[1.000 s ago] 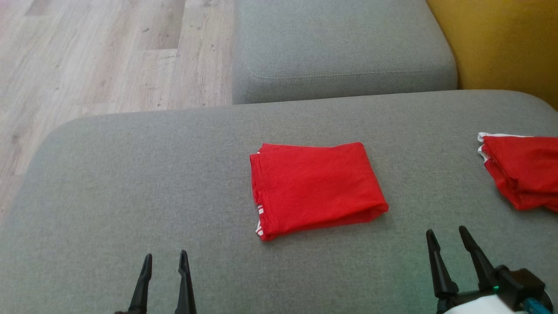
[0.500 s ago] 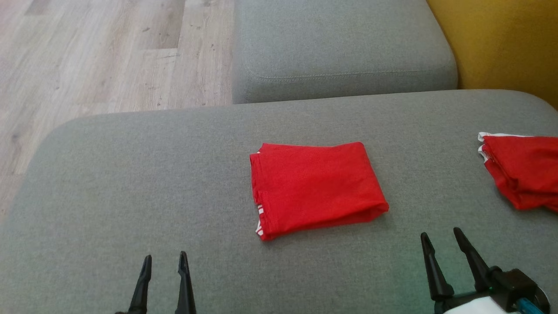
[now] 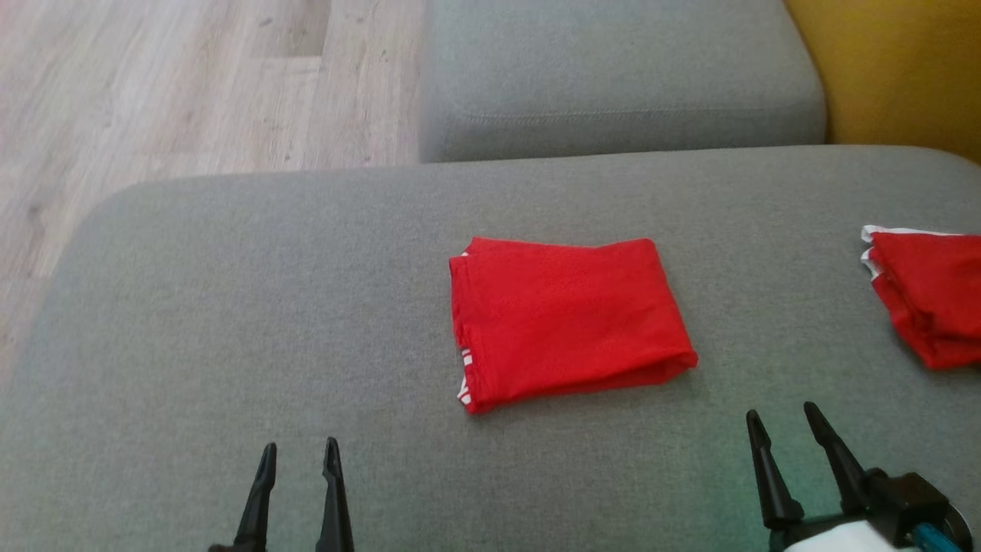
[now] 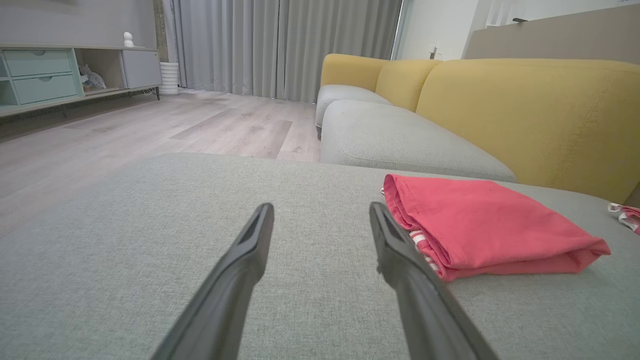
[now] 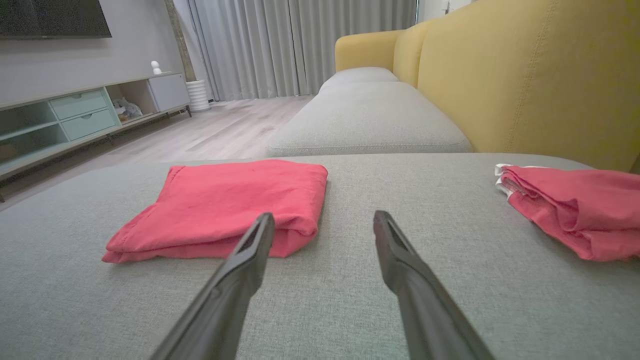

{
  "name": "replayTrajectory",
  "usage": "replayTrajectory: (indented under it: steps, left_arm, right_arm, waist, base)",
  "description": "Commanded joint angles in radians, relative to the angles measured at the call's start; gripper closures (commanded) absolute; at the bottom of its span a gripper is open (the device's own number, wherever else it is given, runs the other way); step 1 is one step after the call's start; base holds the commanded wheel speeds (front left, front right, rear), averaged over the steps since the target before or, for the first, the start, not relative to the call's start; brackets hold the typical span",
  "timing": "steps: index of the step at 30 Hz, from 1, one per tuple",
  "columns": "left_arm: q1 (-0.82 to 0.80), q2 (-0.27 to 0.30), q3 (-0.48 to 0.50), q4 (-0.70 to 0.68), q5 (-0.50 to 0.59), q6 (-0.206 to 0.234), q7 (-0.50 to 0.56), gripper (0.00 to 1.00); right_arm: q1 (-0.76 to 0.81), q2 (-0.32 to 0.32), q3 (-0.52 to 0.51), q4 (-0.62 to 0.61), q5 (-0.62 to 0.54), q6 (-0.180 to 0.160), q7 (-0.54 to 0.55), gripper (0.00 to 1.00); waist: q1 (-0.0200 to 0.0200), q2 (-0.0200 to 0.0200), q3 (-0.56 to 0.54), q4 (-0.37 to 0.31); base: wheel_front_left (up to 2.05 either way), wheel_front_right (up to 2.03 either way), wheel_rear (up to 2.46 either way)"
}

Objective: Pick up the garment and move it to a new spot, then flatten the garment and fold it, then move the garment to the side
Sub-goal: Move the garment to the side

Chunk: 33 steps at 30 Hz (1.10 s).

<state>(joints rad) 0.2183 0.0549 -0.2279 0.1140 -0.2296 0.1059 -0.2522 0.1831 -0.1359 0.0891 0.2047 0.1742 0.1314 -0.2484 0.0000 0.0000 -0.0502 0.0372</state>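
In the head view, the folded red cloth garment [image 3: 567, 322] lies flat near the middle of the broad grey fabric sofa cushion [image 3: 230, 307], a sliver of white trim showing at its near left corner. The left gripper [image 3: 300, 445] sits at the lower left and the right gripper [image 3: 782, 410] at the lower right; both sets of jaws stand apart and hold nothing, short of the garment. A second crumpled red garment with a white edge [image 3: 927, 295] lies well apart at the right border. Beyond are another grey seat cushion [image 3: 613, 77], a yellow upholstered backrest [image 3: 897, 69] and pale wooden floor [image 3: 153, 92].

In the left wrist view, the open fingers point over bare cushion; the folded garment rests just right of them, red-and-white stripes visible between its layers.

In the right wrist view, the folded garment lies ahead to the left, its near edge behind the left finger's tip, and the crumpled one lies to the right.
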Motion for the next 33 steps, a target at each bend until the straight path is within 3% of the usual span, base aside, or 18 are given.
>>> replayTrajectory:
  steps: [1, 10, 18, 25, 26, 27, 28, 29, 33]
  left_arm:
    - [-0.055, -0.005, 0.023, -0.037, -0.006, 0.005, -0.01, 0.0]
    - [-0.086, -0.005, -0.022, -0.054, -0.013, 0.012, -0.01, 0.0]
    - [-0.141, -0.005, -0.06, -0.045, -0.02, 0.018, -0.01, 0.0]
    - [-0.18, -0.005, -0.088, -0.038, -0.026, 0.027, -0.01, 0.0]
    - [-0.184, -0.005, -0.09, -0.037, -0.026, 0.028, -0.01, 0.0]
    - [-0.186, -0.005, -0.093, -0.036, -0.027, 0.03, -0.01, 0.0]
    - [-0.188, -0.005, -0.094, -0.036, -0.028, 0.032, -0.01, 0.0]
    - [-0.19, -0.005, -0.095, -0.036, -0.028, 0.034, -0.01, 0.0]
    - [-0.198, -0.005, -0.088, -0.041, -0.03, 0.035, -0.01, 0.0]
  right_arm:
    - [-0.049, -0.024, 0.014, -0.024, -0.008, -0.001, -0.013, 0.0]
    - [-0.217, -0.055, 0.018, 0.152, 0.095, -0.001, 0.006, 0.0]
    - [-0.487, -0.087, 0.078, 0.306, 0.25, -0.001, 0.241, 0.0]
    - [-0.599, -0.109, 0.176, 0.422, 0.39, -0.001, 0.397, 0.0]
    - [-0.606, -0.107, 0.182, 0.438, 0.412, -0.001, 0.409, 0.07]
    - [-0.613, -0.106, 0.186, 0.449, 0.43, -0.001, 0.413, 0.51]
    - [-0.62, -0.108, 0.194, 0.456, 0.444, -0.001, 0.412, 0.86]
    - [-0.626, -0.109, 0.202, 0.459, 0.458, -0.001, 0.406, 1.0]
    - [-0.648, -0.131, 0.241, 0.445, 0.497, -0.001, 0.357, 1.0]
  waist:
    - [0.0, 0.0, 0.009, 0.005]
    - [0.0, 0.0, 0.09, 0.032]
    - [0.0, 0.0, 0.166, 0.054]
    - [0.0, 0.0, 0.206, 0.074]
    - [0.0, 0.0, 0.209, 0.075]
    - [0.0, 0.0, 0.212, 0.075]
    - [0.0, 0.0, 0.215, 0.074]
    - [0.0, 0.0, 0.219, 0.072]
    - [0.0, 0.0, 0.235, 0.04]
  base:
    - [0.0, 0.0, 0.0]
    - [0.0, 0.0, 0.0]
    - [0.0, 0.0, 0.0]
    - [0.0, 0.0, 0.0]
    - [0.0, 0.0, 0.0]
    - [0.0, 0.0, 0.0]
    - [0.0, 0.0, 0.0]
    - [0.0, 0.0, 0.0]
    - [0.0, 0.0, 0.0]
